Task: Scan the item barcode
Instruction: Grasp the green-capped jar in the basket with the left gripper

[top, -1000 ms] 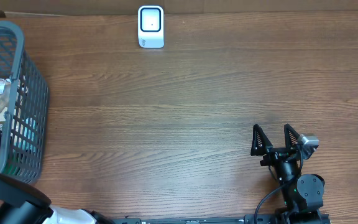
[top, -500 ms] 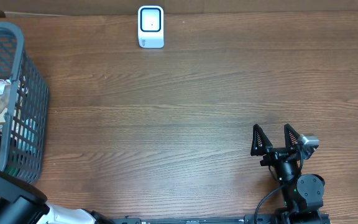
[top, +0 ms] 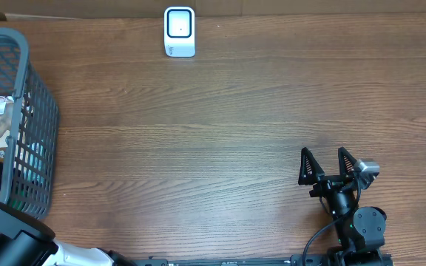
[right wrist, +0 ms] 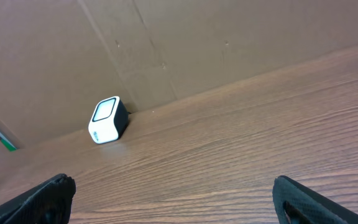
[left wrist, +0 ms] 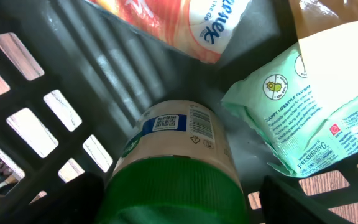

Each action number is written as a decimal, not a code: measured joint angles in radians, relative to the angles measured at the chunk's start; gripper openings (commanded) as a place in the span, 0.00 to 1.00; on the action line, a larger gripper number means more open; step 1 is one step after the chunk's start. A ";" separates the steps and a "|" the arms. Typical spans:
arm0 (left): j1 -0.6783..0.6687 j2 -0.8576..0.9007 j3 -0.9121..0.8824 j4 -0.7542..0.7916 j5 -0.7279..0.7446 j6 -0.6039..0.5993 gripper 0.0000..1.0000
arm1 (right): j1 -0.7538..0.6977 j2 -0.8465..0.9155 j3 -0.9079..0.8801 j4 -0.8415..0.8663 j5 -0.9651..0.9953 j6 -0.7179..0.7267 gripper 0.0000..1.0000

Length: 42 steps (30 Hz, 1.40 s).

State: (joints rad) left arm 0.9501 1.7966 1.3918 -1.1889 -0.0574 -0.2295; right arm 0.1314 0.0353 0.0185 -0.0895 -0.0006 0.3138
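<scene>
Pickup in basket: left end effector [left wrist: 178, 208] straddles white green-lidded jar [left wrist: 182, 134], fingers [left wrist: 306, 204] spread, nothing clamped.
Close on the lid [left wrist: 176, 186], lift it from the grey plastic basket [top: 22, 52] at your table's [top: 235, 133] left edge, then show its barcode [left wrist: 199, 121] to the white box scanner [top: 179, 31] at the far edge. Only the left wrist view shows the jar; overhead shows your right end effector [top: 325, 167] released.

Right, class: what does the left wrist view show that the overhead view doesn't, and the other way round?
Left wrist only: a green-lidded jar with its printed codes facing the camera, a mint wipes pack beside it and an orange packet. Overhead only: the white scanner at the far edge of the wooden table. Both: the grey basket.
</scene>
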 measured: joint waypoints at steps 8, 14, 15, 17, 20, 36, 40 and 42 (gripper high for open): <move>0.001 0.000 0.000 -0.011 -0.002 -0.004 0.73 | 0.000 0.000 0.000 0.000 0.000 0.000 1.00; 0.001 0.000 -0.003 -0.011 -0.003 -0.005 0.68 | 0.000 0.000 0.000 0.000 0.000 0.000 1.00; 0.001 0.000 -0.003 -0.011 -0.003 -0.005 0.68 | 0.000 0.000 0.000 0.000 0.000 0.000 1.00; 0.001 0.000 -0.003 -0.011 -0.002 -0.005 0.65 | 0.000 0.000 0.000 -0.001 0.000 0.000 1.00; 0.001 0.000 -0.003 -0.011 0.000 -0.007 0.64 | 0.000 0.000 0.000 0.000 0.000 0.000 1.00; 0.002 0.000 -0.003 -0.001 0.001 -0.007 0.63 | 0.000 0.000 0.000 0.000 0.000 0.000 1.00; 0.002 0.000 -0.003 -0.002 0.002 -0.007 0.63 | 0.000 0.000 0.000 0.000 0.000 0.000 1.00; 0.002 0.000 -0.003 -0.002 0.002 -0.007 0.60 | 0.000 0.000 0.000 -0.001 0.000 0.000 1.00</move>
State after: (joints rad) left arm 0.9516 1.7966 1.3891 -1.1908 -0.0559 -0.2363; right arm 0.1314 0.0353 0.0185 -0.0902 -0.0006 0.3138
